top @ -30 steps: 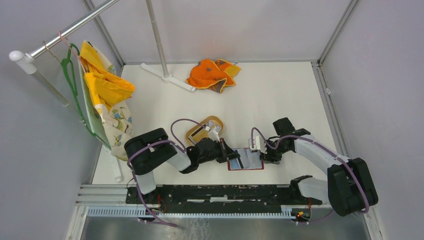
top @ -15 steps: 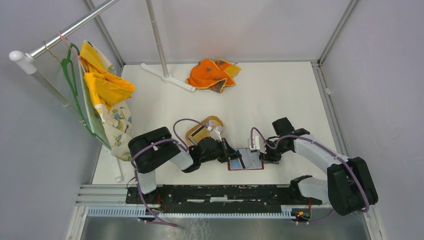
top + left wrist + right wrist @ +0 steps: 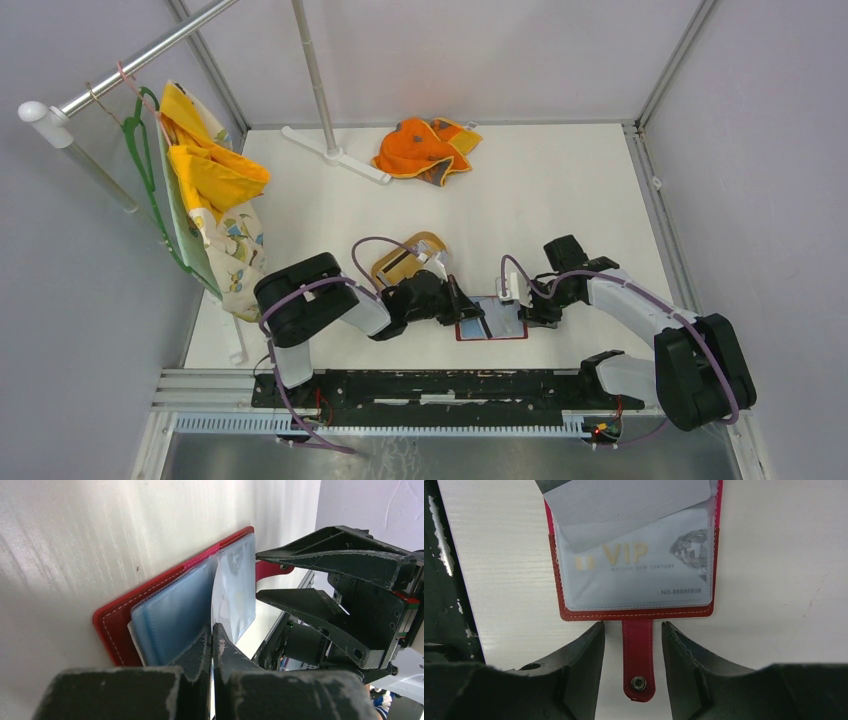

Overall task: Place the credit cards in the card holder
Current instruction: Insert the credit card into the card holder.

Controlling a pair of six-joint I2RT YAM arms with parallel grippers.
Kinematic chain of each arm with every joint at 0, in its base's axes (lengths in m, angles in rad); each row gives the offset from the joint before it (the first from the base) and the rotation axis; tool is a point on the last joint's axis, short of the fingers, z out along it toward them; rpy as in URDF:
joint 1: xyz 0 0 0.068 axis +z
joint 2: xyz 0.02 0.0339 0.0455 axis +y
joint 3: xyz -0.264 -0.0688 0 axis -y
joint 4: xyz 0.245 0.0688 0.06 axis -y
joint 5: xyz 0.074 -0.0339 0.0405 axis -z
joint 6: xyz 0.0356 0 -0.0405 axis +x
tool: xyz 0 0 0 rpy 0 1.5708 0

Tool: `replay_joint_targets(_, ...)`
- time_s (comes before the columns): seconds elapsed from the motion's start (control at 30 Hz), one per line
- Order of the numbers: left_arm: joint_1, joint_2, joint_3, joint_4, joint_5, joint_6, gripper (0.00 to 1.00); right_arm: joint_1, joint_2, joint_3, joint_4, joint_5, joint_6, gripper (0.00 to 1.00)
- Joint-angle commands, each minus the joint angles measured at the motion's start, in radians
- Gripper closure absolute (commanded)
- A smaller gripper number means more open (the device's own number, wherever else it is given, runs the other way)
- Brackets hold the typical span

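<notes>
Note the card holder (image 3: 638, 635): red, leather-like, smooth, pale stitching along the rim; its sleeves (image 3: 170, 625) are clear soft plastic, glossy, slightly wrinkled; the snap stud (image 3: 639, 682) looks like dull metal; the VIP card (image 3: 639, 565) under the film is smooth with shiny gold print; the loose card (image 3: 624, 500) is matt white plastic. You will find the table (image 3: 774, 555) white, matt, finely ridged; the left fingers (image 3: 197, 655) and right fingers (image 3: 584, 665) are black matt plastic, rough, scuffed pale at the edges; the yellow card holder looks leather-like; the orange cloth (image 3: 425, 148) is soft, crumpled.
</notes>
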Motion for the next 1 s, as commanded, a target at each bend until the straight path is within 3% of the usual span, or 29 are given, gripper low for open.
replay_joint_targets(0.0, -0.006, -0.001, 0.045, -0.101, 0.015, -0.01, 0.98, 0.007, 0.003, 0.026, 0.012, 0.007, 0.003, 0.49)
replay_joint_targets(0.97, -0.006, 0.021, 0.12, -0.306, 0.088, -0.067, 0.98, 0.069, 0.025, 0.009, 0.062, 0.061, 0.044, 0.49)
